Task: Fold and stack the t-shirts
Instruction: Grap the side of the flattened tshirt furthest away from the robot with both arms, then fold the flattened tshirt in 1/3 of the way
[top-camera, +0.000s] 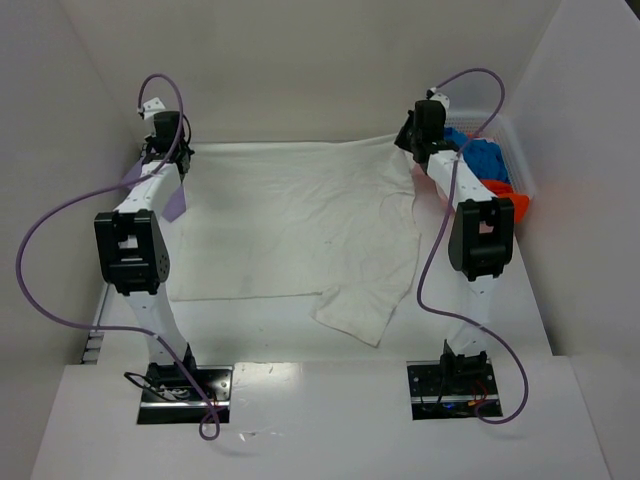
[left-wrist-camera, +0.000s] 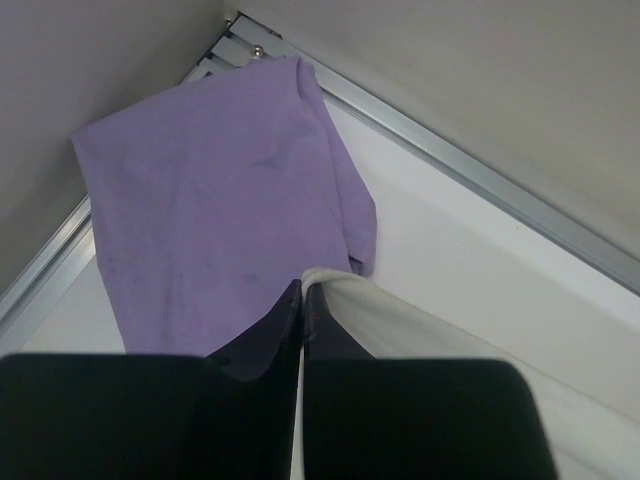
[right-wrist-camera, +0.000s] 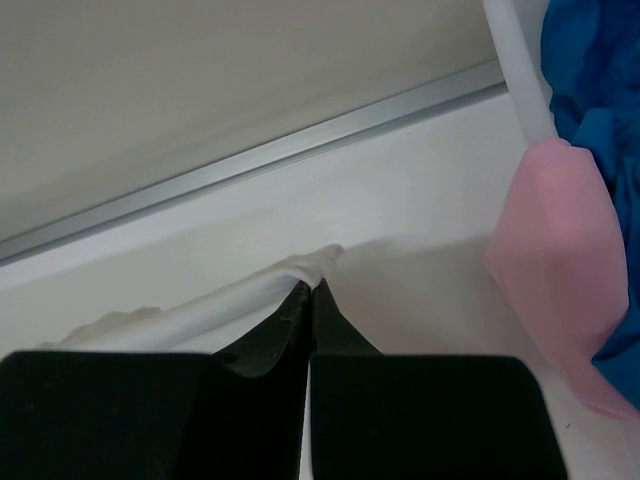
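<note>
Left gripper (left-wrist-camera: 302, 287), fingers pressed together, pinches the far-left corner of the off-white t-shirt (top-camera: 290, 230) beside the lavender t-shirt (left-wrist-camera: 220, 200). Right gripper (right-wrist-camera: 310, 287) likewise pinches the far-right corner. Cloth's far edge is held up off the table (top-camera: 250, 330), its near part lies on it.

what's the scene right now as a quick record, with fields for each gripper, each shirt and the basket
off-white t-shirt: far edge held up off the table, near part lying on it, near right part rumpled, not yet folded
left gripper: shut on the off-white t-shirt's far left corner
right gripper: shut on its far right corner
lavender t-shirt: folded, in the table's far left corner
mesh basket: far right; holds blue shirt and orange-red shirt
pale pink shirt: drapes over the basket's side
</note>
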